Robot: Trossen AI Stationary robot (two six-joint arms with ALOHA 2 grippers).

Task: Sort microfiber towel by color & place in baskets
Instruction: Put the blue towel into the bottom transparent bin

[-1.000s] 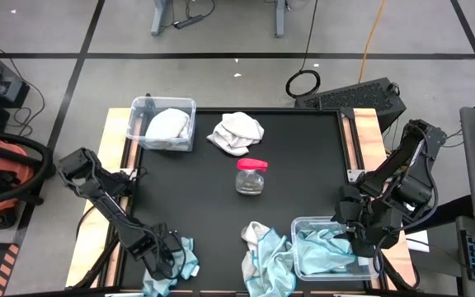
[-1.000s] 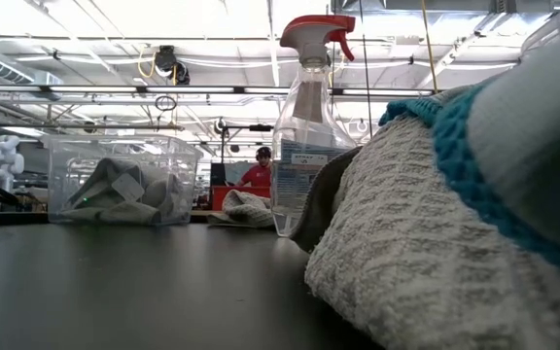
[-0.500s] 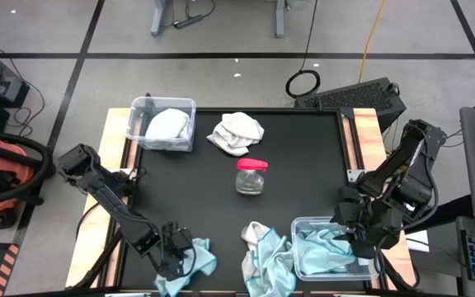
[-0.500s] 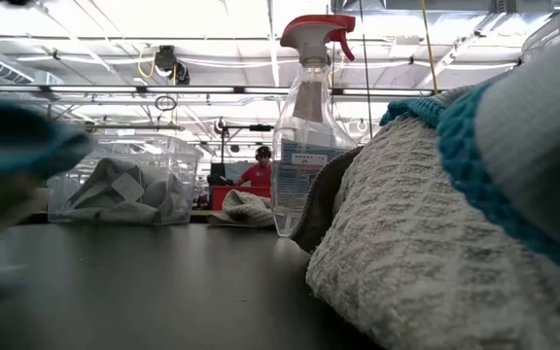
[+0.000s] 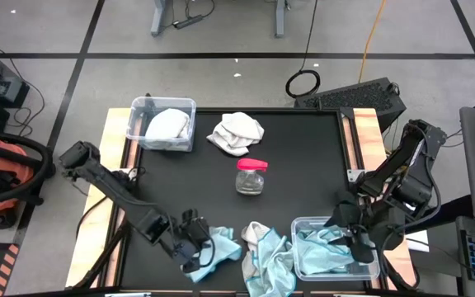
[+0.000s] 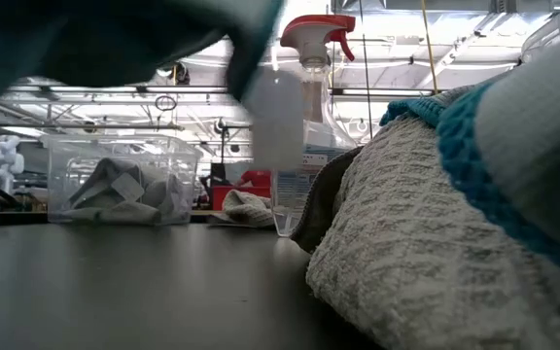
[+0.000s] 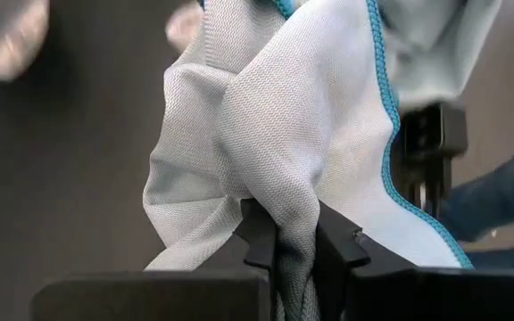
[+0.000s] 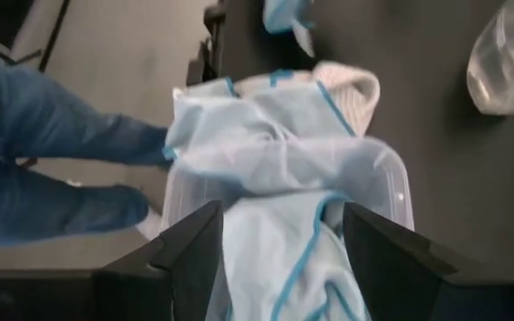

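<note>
The left gripper (image 5: pixel 195 252) pinches a bunched fold of a limp, light blue towel (image 5: pixel 221 247) near the table's front edge, just left of the loose light blue heap beside the blue-filled basket (image 5: pixel 303 224) where the open-fingered right gripper (image 5: pixel 361 247) hovers.

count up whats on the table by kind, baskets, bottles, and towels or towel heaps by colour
baskets: 2, far left one and near right one
spray bottle with red top: 1
white towel spots: 2, in the far basket and loose
light blue towel spots: 3, in the left hand, loose heap, in the near basket
total: 8
</note>
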